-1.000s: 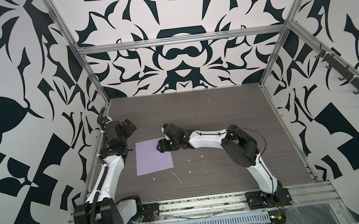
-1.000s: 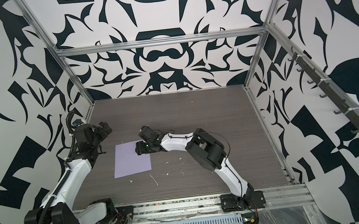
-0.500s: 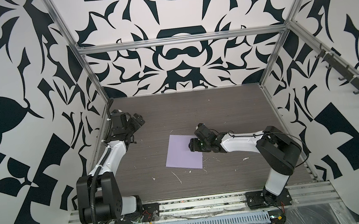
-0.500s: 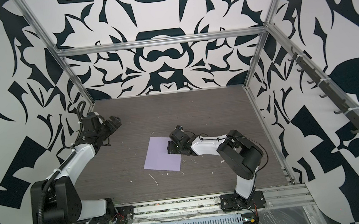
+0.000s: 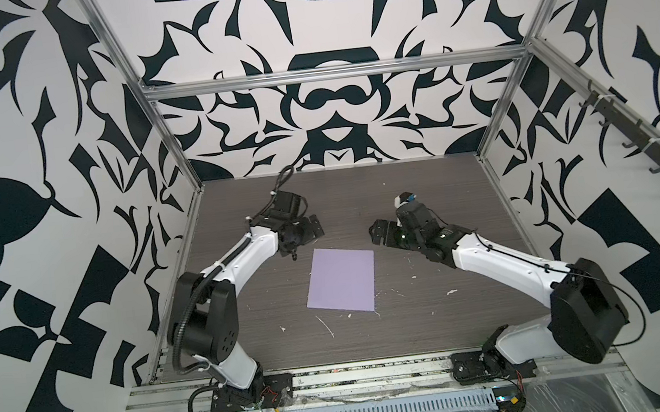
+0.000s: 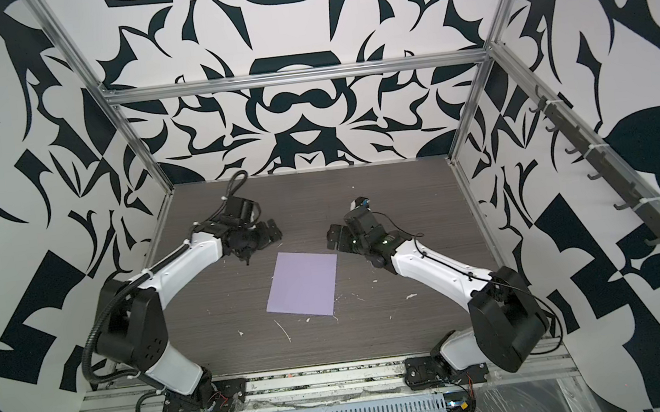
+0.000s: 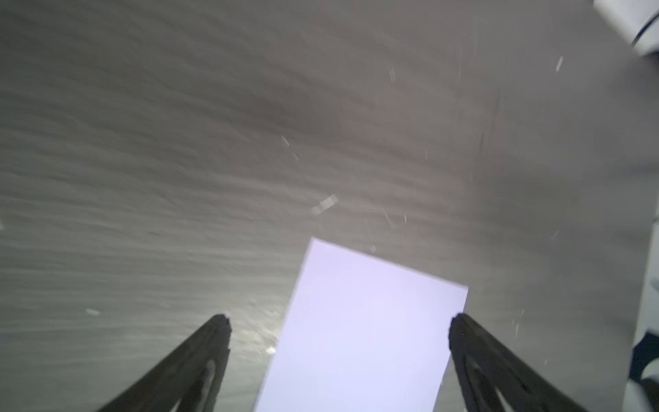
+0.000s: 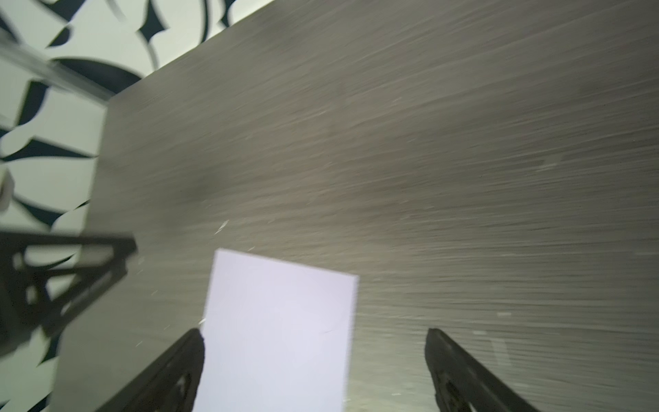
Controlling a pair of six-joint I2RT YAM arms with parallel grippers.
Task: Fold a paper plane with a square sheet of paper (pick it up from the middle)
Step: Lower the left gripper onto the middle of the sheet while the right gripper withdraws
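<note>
The square sheet of paper (image 5: 342, 279) (image 6: 304, 287) is plain lilac and lies flat and unfolded on the middle of the dark table. My left gripper (image 5: 311, 230) (image 6: 272, 236) hovers open just off the sheet's far left corner. My right gripper (image 5: 377, 233) (image 6: 332, 238) stands open just off its far right corner. Neither touches the paper. In the left wrist view the sheet (image 7: 363, 339) runs between the spread fingers of the left gripper (image 7: 338, 319). In the right wrist view the sheet (image 8: 278, 331) lies by one finger of the right gripper (image 8: 314, 333). No paper plane is in view.
Small white flecks (image 5: 326, 324) are scattered on the table (image 5: 437, 329) near the sheet's front edge. Patterned walls and metal frame posts (image 5: 172, 148) close in the sides and back. The arms' base rail (image 5: 371, 372) runs along the front.
The right gripper slid the sheet from the left side to the middle, then let go, opened wide and drew back to the right. The left gripper swung in toward the sheet's far left corner.
</note>
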